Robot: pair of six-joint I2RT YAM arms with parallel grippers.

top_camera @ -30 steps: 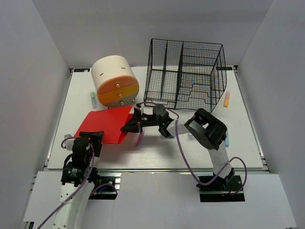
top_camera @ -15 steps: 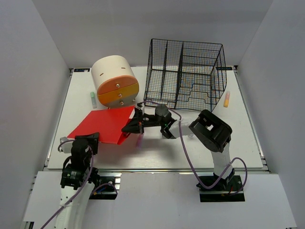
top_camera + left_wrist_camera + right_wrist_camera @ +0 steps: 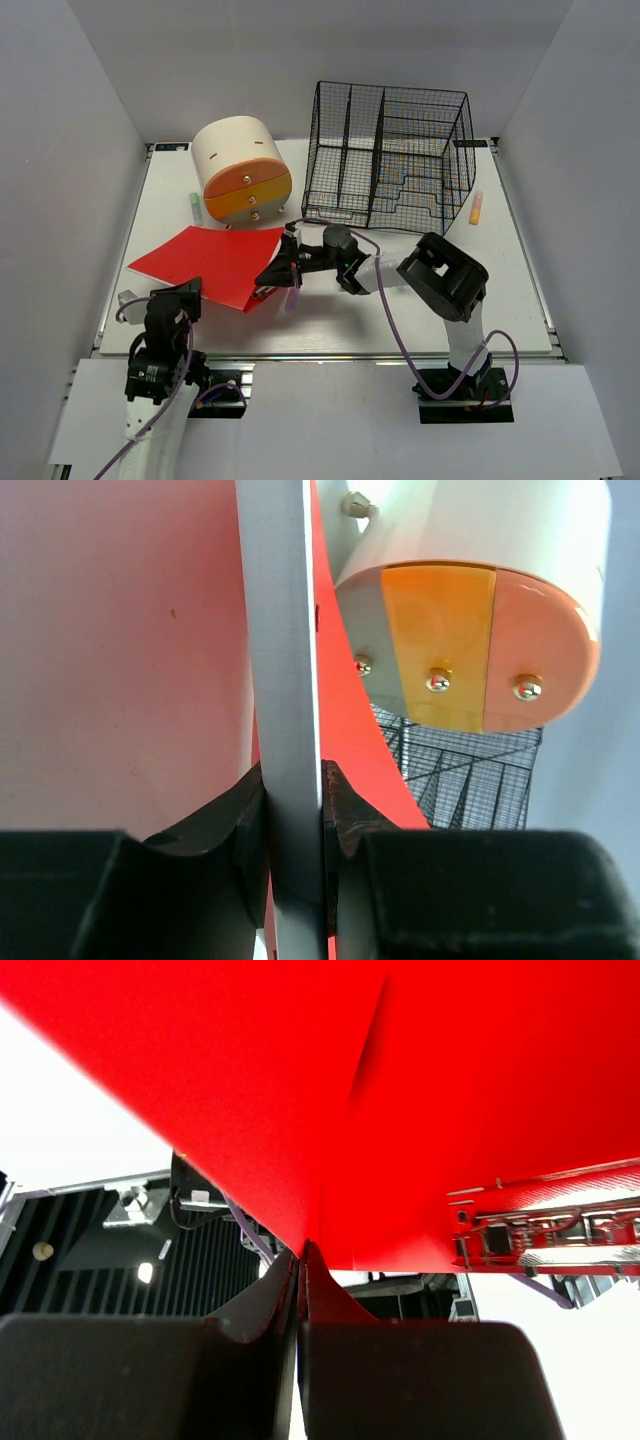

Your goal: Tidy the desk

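Tidying barely begun: folder (image 3: 215,262) held over the table's (image 3: 340,322) near-left part.
It is clamped by left gripper (image 3: 293,815) and right gripper (image 3: 300,1260) alike; markers (image 3: 196,208) are left loose at the side edges.

Drawer box (image 3: 240,170) sits left of basket (image 3: 390,155) on desk (image 3: 500,285).

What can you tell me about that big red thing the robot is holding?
It is a thin, flat red folder, like stiff card or plastic, bending a little. It is held tilted over the desk, just in front of the drawer box. The right gripper pinches one edge, the left gripper clamps another.
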